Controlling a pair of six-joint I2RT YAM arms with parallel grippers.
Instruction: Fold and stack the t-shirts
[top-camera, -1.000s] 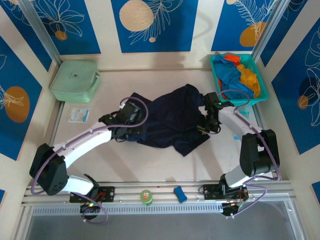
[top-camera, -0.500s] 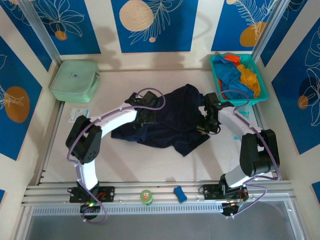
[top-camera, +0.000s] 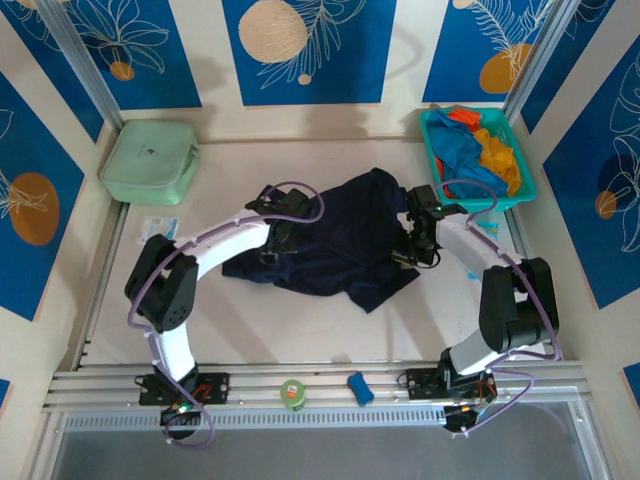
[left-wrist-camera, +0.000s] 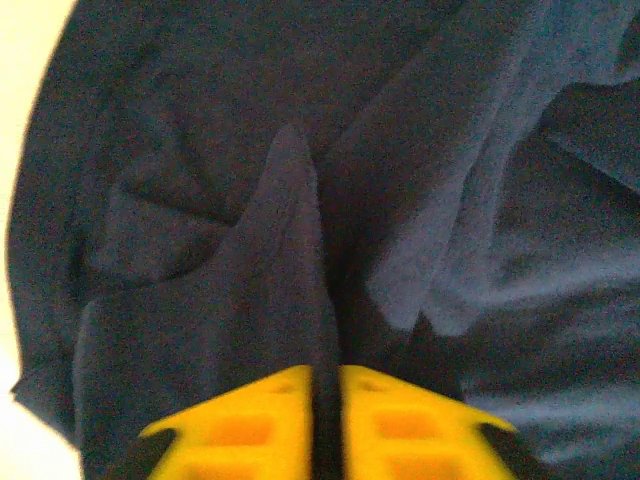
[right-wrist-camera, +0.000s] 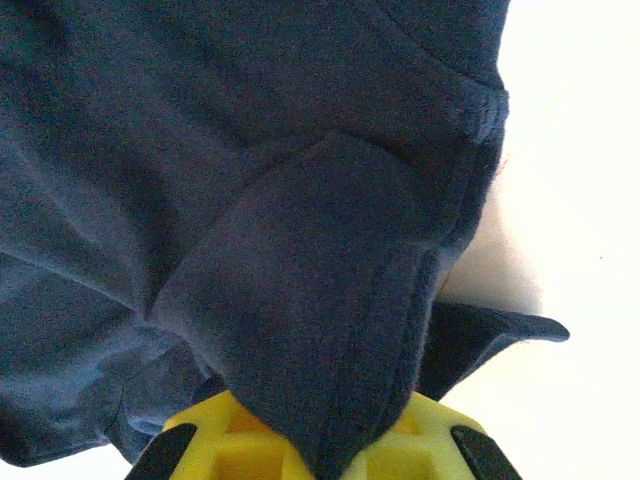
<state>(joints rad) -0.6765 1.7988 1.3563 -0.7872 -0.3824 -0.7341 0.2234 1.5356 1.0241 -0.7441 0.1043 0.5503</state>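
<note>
The left end effector (left-wrist-camera: 325, 390) has its two yellow fingers (left-wrist-camera: 240, 425) pressed together on a raised fold of a dark navy soft cloth t-shirt (left-wrist-camera: 430, 180); the fold stands up between them like a ridge. In the overhead view the left end effector (top-camera: 279, 238) sits at the left of centre, on the shirt's left side.

The right end effector (right-wrist-camera: 325, 445) is also clamped on the same shirt, with a thick hemmed flap of navy cloth draped over its yellow fingers (right-wrist-camera: 410, 440). From above, the right end effector (top-camera: 408, 250) is at the right of centre, on the shirt's right edge.

The dark navy soft cloth t-shirt (top-camera: 345, 240) lies crumpled in the middle of the frame on the cream desk (top-camera: 300, 330), between the two arms.

At the upper right, a teal rectangular plastic basket (top-camera: 527, 185) holds a bright blue cloth t-shirt (top-camera: 458, 150), an orange cloth t-shirt (top-camera: 498, 155) and a red cloth t-shirt (top-camera: 462, 117), bunched together. At the upper left, well apart from the shirt, rests a pale green rounded plastic box (top-camera: 150, 160).
</note>
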